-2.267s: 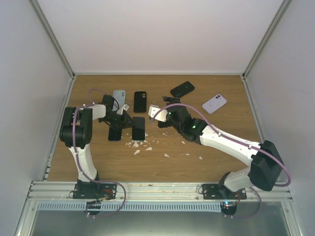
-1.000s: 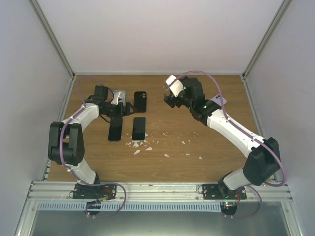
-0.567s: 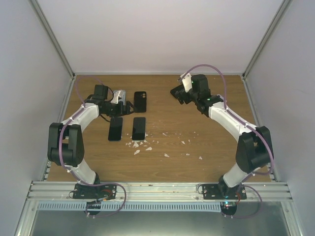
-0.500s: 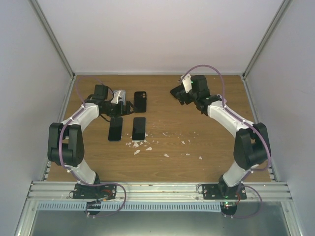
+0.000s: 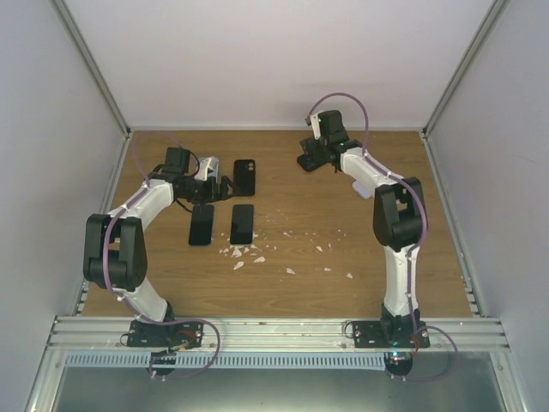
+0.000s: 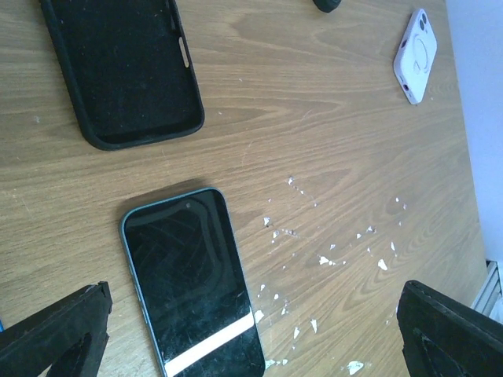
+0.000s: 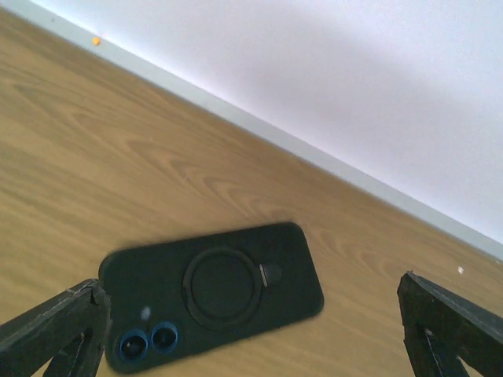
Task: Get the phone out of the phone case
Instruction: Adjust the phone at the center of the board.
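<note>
Right wrist view has the dark cased phone (image 7: pixel 212 294) lying back up on the wooden table (image 7: pixel 118 157). Its ring and two blue-rimmed lenses show, a little blurred, close to the back wall (image 7: pixel 314 63). It shows between my right fingers (image 7: pixel 55 330), which are spread wide and grasp nothing; only their tips are in frame.

In the top view that phone is partly hidden under my right gripper (image 5: pixel 309 161). My right arm is folded at the elbow and reaches to the far edge, and it covers part of the lilac cased phone too.

Left wrist view does show the lilac cased phone (image 6: pixel 419 55), back up, well apart from the rest. Nearer lie an empty black case (image 6: pixel 122 75), hollow side up and cut off at the top, and a bare phone (image 6: pixel 192 283), screen up, its lower end cut off. White chips (image 6: pixel 330 259) are scattered beside it.

My left gripper (image 5: pixel 216 184) hangs above them, fingers released and holding nothing, with the forearm over the far left of the table.
</note>
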You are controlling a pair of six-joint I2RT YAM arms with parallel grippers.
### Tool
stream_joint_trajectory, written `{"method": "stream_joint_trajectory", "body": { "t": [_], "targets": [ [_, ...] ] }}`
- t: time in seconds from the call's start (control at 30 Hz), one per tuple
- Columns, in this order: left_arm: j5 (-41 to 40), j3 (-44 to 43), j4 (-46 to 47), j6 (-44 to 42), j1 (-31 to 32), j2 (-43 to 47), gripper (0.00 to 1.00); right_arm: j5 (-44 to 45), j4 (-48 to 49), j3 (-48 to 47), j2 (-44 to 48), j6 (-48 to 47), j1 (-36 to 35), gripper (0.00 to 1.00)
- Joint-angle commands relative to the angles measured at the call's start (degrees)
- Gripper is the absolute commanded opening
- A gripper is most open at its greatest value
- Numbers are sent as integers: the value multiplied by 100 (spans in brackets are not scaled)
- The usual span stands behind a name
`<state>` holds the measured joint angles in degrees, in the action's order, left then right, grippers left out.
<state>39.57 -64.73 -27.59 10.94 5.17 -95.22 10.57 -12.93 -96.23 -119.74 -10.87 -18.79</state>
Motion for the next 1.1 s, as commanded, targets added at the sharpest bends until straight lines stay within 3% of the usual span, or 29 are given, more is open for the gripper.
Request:
{"method": "stream_joint_trajectory", "body": {
  "t": [0.0, 0.63, 1.07],
  "targets": [
    [-55, -86, 225, -67, 35, 31, 99, 248, -426, -761, -709, 309, 35, 100],
    [-137, 255, 402, -50, 35, 241, 99, 525, -527, -2486, -2367, 359, -299, 99],
    [-143, 339, 439, -22, 37, 311, 99, 1151, -688, -2593, -2748, -61, -425, 100]
  ]
}}
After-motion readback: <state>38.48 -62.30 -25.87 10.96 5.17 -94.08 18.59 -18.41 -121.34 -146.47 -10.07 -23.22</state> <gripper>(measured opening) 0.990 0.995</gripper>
